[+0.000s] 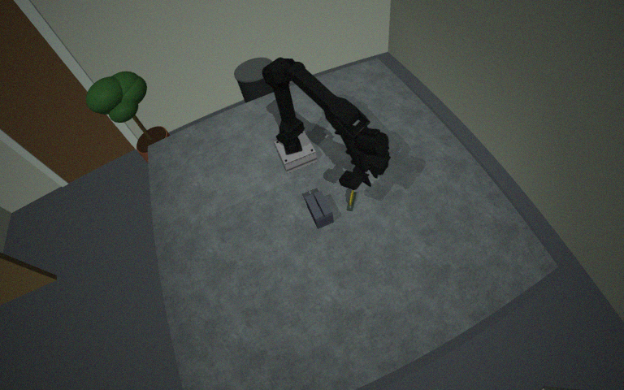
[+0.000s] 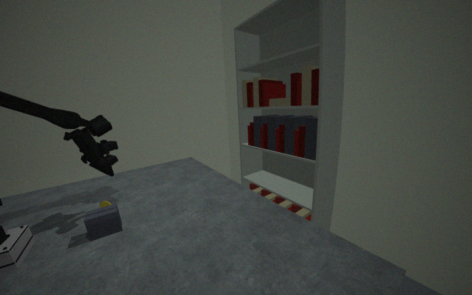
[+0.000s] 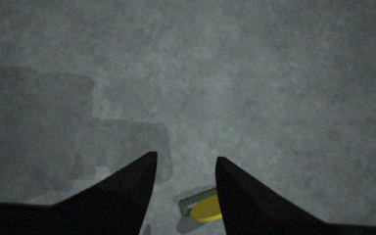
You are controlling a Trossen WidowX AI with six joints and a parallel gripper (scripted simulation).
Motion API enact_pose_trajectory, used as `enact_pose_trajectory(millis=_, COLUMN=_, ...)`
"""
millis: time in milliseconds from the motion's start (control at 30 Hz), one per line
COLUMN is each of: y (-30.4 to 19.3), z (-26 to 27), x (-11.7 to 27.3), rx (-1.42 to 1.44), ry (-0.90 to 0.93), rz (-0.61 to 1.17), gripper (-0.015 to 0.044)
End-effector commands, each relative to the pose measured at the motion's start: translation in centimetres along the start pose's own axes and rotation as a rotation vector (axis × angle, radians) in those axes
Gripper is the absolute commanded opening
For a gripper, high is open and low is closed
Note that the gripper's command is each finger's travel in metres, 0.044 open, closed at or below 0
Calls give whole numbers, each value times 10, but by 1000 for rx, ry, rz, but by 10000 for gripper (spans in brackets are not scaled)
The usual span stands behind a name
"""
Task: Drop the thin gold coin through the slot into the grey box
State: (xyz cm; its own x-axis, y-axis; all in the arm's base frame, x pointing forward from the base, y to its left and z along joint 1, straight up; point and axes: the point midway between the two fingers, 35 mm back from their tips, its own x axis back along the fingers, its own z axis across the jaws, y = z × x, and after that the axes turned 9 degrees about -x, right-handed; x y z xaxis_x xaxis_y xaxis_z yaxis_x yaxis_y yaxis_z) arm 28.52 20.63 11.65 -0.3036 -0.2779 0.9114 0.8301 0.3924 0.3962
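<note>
One step is in hand: the approach. The black pincer hangs partly open and empty above the thin gold coin, upright in its dark-green holder beside the grey slotted box. Next, I judge, it must descend astride the coin's faces.

1. The box sits on the bench, in front of the arm's base.
2. The coin stands in its holder just right of the box.
3. The gripper hangs above the coin.
</note>
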Motion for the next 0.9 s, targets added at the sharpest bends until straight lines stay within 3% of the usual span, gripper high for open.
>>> enact_pose_trajectory(millis=0, y=-36, z=-32, x=4, rx=-904, ry=-244, rz=250, gripper=161)
enact_pose_trajectory(millis=133, y=-43, z=-36, x=7, rx=-1111, ry=-314, rz=269, gripper=161)
enact_pose_trajectory(millis=733, y=-44, z=-39, x=8, rx=-1117, ry=-317, rz=270, gripper=161)
enact_pose_trajectory(millis=867, y=-56, z=-43, x=-22, rx=-1117, ry=-317, rz=270, gripper=161)
